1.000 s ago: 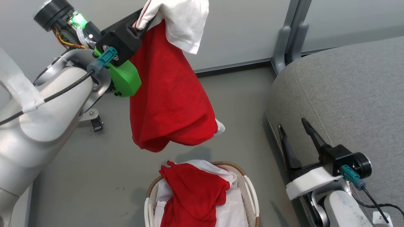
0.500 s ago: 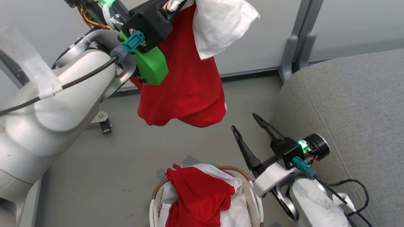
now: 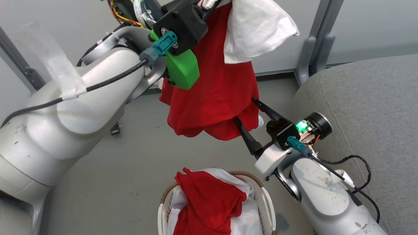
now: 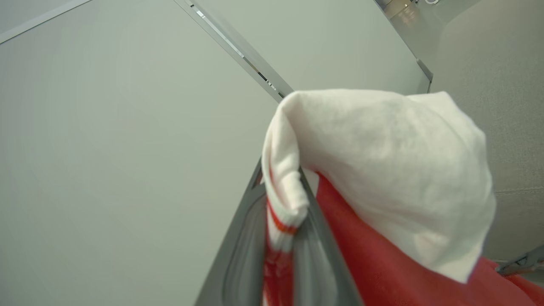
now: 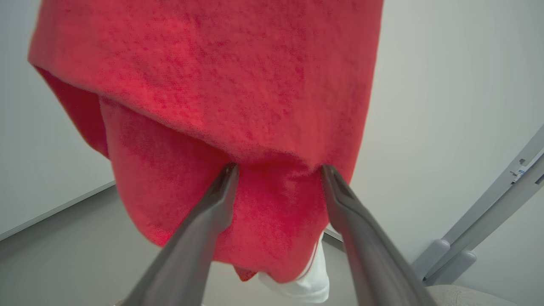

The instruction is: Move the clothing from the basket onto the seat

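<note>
Item: one red garment with a white panel, hung in the air above the floor, clear of the basket and not yet over the seat. Holder: left gripper, raised high, fingers clamped on a white ribbed edge with red stripes; the rest of the cloth drooped beneath in a loose bag. Right gripper: fingers spread apart and empty, tips set against the lowest fold of the hanging garment, one on either side of a bulge of red cloth, nothing pinched. Basket: on the floor at the bottom of the head view, holding further clothing, red over white, heaped above the woven rim. Seat: grey cushion on the robot's right, bare in the part shown, just beyond the right arm. Step in hand, by judgement: the carry of one piece from basket to seat, with the right gripper placed to take a second hold at the lower end. Next move, by judgement: closing the right fingers on that fold, then opening the left grip once the right has hold. Caution: a thin, slack fold could slip from between long fingers. At least one piece was left to fetch.
</note>
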Controlling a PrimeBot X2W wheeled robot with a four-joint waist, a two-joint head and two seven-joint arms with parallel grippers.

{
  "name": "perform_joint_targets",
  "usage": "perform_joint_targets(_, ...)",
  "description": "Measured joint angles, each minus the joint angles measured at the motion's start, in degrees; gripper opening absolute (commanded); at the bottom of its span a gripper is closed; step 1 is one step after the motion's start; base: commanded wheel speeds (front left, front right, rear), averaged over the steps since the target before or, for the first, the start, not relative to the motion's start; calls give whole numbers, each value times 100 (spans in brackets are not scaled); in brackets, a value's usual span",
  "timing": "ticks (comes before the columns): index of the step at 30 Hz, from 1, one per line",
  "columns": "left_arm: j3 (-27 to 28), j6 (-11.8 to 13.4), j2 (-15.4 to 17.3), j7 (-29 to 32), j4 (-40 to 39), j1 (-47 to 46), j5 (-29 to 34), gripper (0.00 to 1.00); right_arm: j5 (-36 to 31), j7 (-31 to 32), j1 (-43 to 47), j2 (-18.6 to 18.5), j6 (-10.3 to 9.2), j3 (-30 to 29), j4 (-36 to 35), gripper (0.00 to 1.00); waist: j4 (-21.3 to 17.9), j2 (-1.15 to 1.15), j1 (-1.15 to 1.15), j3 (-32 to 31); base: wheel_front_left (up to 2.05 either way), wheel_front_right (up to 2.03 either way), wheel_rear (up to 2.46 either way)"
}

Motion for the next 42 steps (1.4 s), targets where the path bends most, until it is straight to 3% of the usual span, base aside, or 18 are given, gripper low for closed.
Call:
perform_joint_targets(14,-111,-1,-256,-34,-248,-52,-124,0,-167,0,-625,0,0,270,101,100,138,0,0,-80,0,0,0)
perform_joint_targets(15,-116,-1,-270,-54,-246,-52,-136,0,-116,0,-656,0,0,309,214,84,153,0,0,-88,0,0,0)
perform_joint_targets(16,-121,-2,-286,-59,-242,-52,-142,0,-66,0,-689,0,0,336,293,48,168,0,0,-96,0,0,0)
perform_joint_targets(18,-130,-3,-314,-76,-231,-52,-167,0,8,0,-774,-3,0,404,415,0,195,0,0,-109,0,0,0)
perform_joint_targets(28,-98,7,-226,-110,69,134,-458,0,169,0,-867,-1,1,313,403,0,240,0,0,-129,0,0,0)
perform_joint_targets(36,80,44,-25,-137,688,748,-1056,0,315,0,-744,-1,1,94,132,0,125,0,0,-106,0,0,0)
perform_joint_targets(37,109,44,-14,-185,746,865,-1161,17,333,0,-727,-1,1,43,80,0,111,0,0,-98,0,0,0)
perform_joint_targets(38,134,45,-9,-220,797,950,-1210,45,337,0,-719,-1,1,-8,45,0,101,0,0,-91,0,0,0)
perform_joint_targets(39,170,46,1,-245,854,1060,-1303,65,341,1,-712,-1,1,-85,-5,0,89,0,0,-82,0,0,0)
perform_joint_targets(40,215,48,12,-294,896,1173,-1411,100,345,0,-710,-1,1,-160,-53,0,79,0,0,-72,0,0,0)
perform_joint_targets(42,286,57,27,-363,978,1381,-1577,100,335,1,-706,-1,1,-303,-125,0,61,0,0,-57,0,0,0)
